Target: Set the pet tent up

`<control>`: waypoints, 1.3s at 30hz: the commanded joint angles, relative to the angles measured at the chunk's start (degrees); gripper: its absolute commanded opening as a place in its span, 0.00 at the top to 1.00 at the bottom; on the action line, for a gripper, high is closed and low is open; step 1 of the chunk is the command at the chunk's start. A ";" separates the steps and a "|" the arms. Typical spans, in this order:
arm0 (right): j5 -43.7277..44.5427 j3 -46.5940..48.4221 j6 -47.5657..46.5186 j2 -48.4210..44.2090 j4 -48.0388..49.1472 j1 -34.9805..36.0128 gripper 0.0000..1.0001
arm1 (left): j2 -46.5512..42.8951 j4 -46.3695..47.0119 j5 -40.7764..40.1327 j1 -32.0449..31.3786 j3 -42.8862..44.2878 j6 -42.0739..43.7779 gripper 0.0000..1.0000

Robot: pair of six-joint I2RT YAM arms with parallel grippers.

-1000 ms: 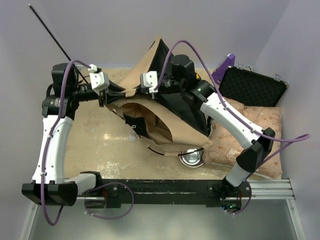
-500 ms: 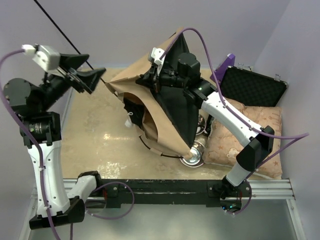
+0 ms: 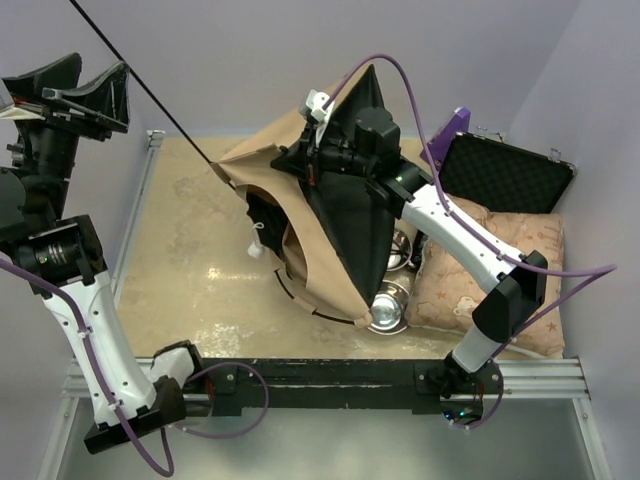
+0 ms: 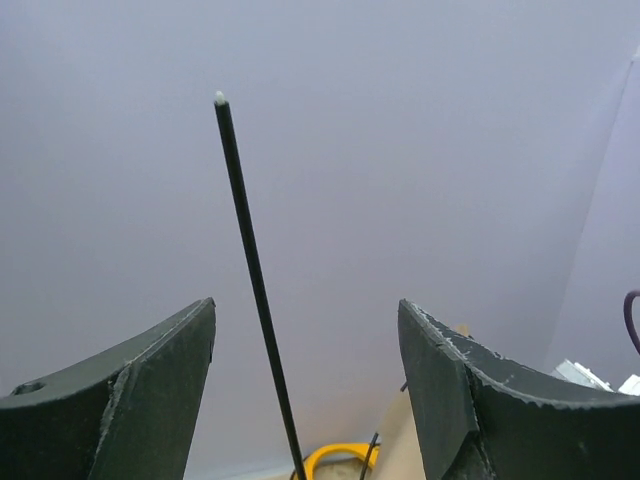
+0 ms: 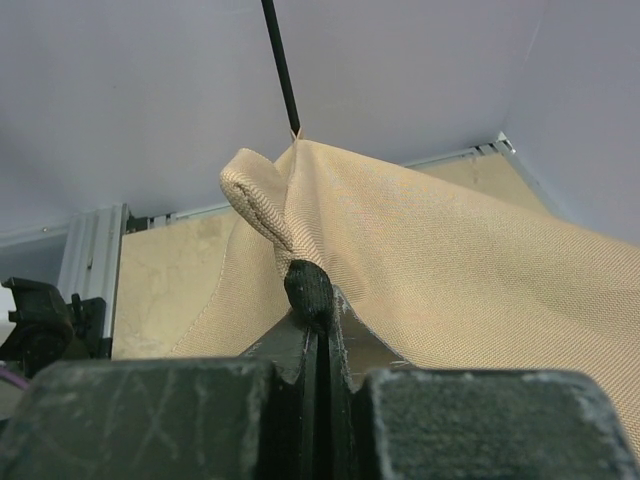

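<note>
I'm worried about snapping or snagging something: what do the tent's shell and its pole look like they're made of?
The pet tent has a shell that looks like tan woven cloth, canvas-like and matte; its weave grain shows in the right wrist view. The pole is a thin, smooth black rod with a pale tip, perhaps fibreglass or plastic; the look leaves that open.

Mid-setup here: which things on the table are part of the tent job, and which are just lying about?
Job: tan fabric pet tent with black lining; its thin black pole; right gripper, shut on the tent fabric; left gripper, open.
Lying about: beige patterned cushion; shiny steel bowls; open black foam-lined case.
</note>
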 commanded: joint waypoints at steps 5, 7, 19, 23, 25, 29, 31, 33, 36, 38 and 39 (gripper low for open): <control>-0.46 -0.98 1.03 -1.99 4.42 -0.26 1.00 | 3.68 12.50 -5.31 0.51 0.79 0.36 0.35; -1.07 -0.98 1.03 -1.99 4.34 -0.26 1.00 | 5.08 15.12 -5.23 0.50 1.06 0.28 0.40; -3.45 -0.89 0.24 -1.99 3.72 -0.26 1.00 | 9.92 25.16 1.72 0.42 2.20 -5.35 0.53; -3.80 -1.06 0.06 -1.90 3.63 -0.26 1.00 | 10.45 26.56 2.33 0.42 3.26 -5.96 0.61; -4.24 -0.80 0.24 -1.82 3.63 -0.26 1.00 | 10.54 27.00 2.94 0.42 3.26 -5.53 0.83; -8.27 1.13 1.64 -1.20 3.81 -0.26 1.00 | 10.10 24.03 8.02 0.16 2.47 0.60 1.00; -12.22 2.79 2.69 -0.24 4.07 -0.26 1.00 | 9.05 20.34 10.75 -0.89 1.16 6.39 1.00; -16.96 5.08 6.02 1.17 5.12 -0.26 1.00 | 7.82 14.47 14.18 -2.47 -0.25 14.82 1.00; -21.98 8.42 11.38 3.71 7.49 -0.26 1.00 | 5.54 -1.08 16.22 -7.12 -1.48 31.59 1.00; -23.57 9.74 15.51 4.95 9.86 -0.26 1.00 | 4.13 -10.66 15.69 -10.46 -2.54 41.19 1.00; -23.93 10.27 16.49 5.47 10.83 -0.26 1.00 | 3.52 -13.66 15.87 -11.70 -3.24 44.36 1.00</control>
